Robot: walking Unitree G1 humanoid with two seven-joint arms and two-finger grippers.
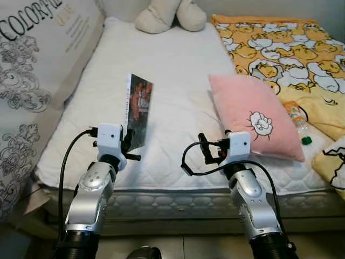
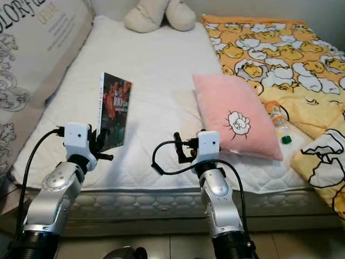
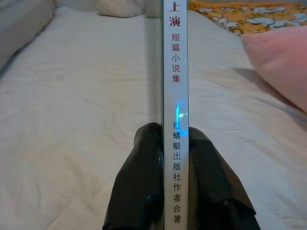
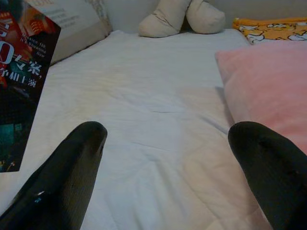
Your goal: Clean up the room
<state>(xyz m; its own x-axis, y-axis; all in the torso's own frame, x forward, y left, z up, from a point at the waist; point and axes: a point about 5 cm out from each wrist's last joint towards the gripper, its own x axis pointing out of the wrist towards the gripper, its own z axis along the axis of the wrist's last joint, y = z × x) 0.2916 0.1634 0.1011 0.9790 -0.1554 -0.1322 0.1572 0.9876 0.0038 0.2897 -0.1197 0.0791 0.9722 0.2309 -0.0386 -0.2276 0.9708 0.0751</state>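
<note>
L gripper point(image 1: 131, 144) fingers were clamped on a book point(image 1: 138, 110), upright above the bed point(image 1: 178, 70). R gripper point(image 4: 168, 143) fingers were apart; pink pillow point(image 1: 253, 116) at its 2 o'clock.

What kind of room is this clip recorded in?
Most likely a bedroom: a bed with a white mattress, a pink pillow and a yellow duck-print quilt. The left gripper holds a book upright above the mattress.

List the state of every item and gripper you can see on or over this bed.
Book: upright, clamped by left gripper.
Right gripper: open, empty, above mattress.
Pink pillow: lying flat.
Plastic bottle: on its side, capped.
Yellow duck blanket: spread, rumpled.
Plush toy: at the head end.
</note>
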